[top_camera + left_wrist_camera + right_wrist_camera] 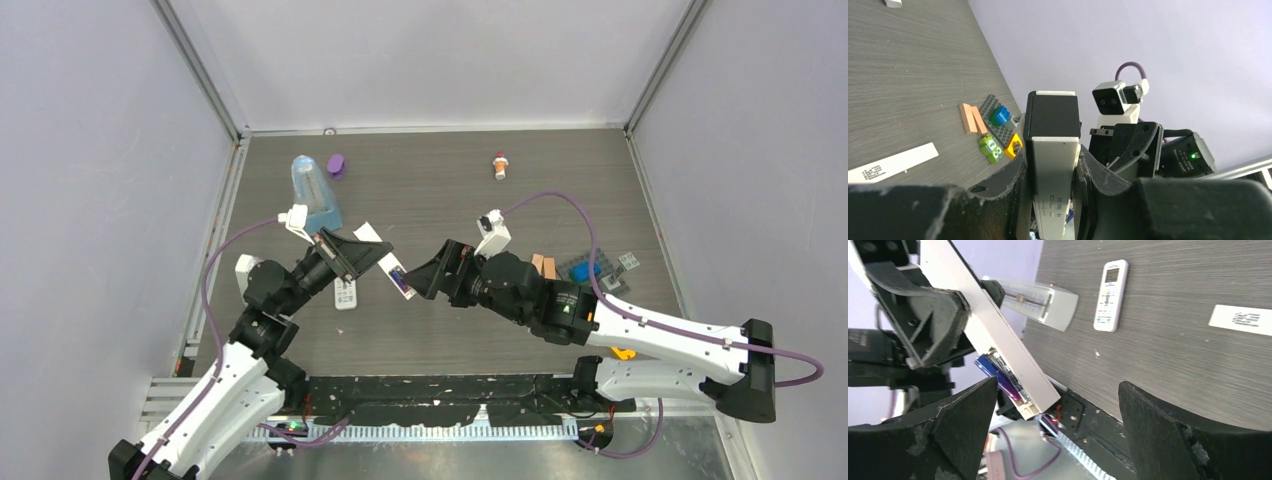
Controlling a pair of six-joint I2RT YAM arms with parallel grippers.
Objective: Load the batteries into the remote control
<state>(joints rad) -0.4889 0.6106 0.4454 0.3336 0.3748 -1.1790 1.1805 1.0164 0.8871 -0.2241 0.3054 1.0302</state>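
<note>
The remote control [345,293], a flat white handset with a screen and buttons, lies on the table; it also shows in the right wrist view [1110,295]. My left gripper [360,255] [1053,157] is shut on a narrower white bar with a black tip [1054,145], held above the table. A purple battery [998,377] [399,281] sits in the open underside of that bar [983,325]. My right gripper [430,272] [1058,385] stands wide open just right of the bar's end, holding nothing. One other battery, silver and dark, shows beside the purple one.
A clear bluish container [315,195] and a purple cap [336,165] stand at the back left. A small red-and-white bottle [500,165] is at the back middle. Toy bricks on a grey plate [585,268] lie right. A white printed slip [893,162] lies flat.
</note>
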